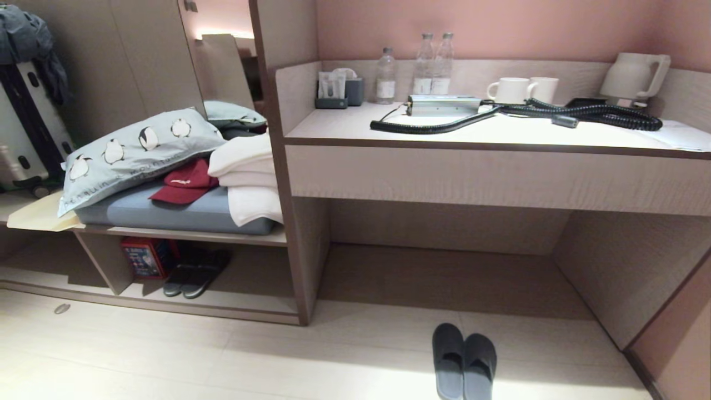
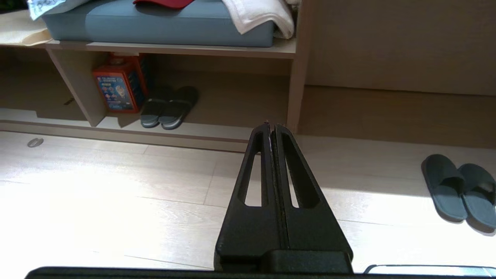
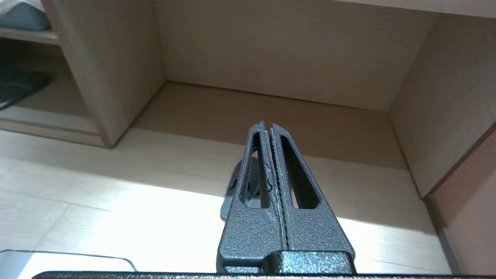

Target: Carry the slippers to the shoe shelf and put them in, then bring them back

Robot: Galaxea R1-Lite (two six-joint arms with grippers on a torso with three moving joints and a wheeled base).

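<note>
Both the left hand [image 2: 273, 126] and right hand [image 3: 268, 124] have black, tapered fingers with long triangular cut-outs.

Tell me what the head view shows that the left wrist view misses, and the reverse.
Only the head view shows the counter with its two mugs, kettle, three water bottles and black coiled cable, plus the penguin pillow and suitcase.

Only the left wrist view shows the left gripper, shut and empty above the floor.

Both show the slippers lying side by side on the floor, the shoe shelf holding a second dark pair beside a red box, the red cap and the white towels.
</note>
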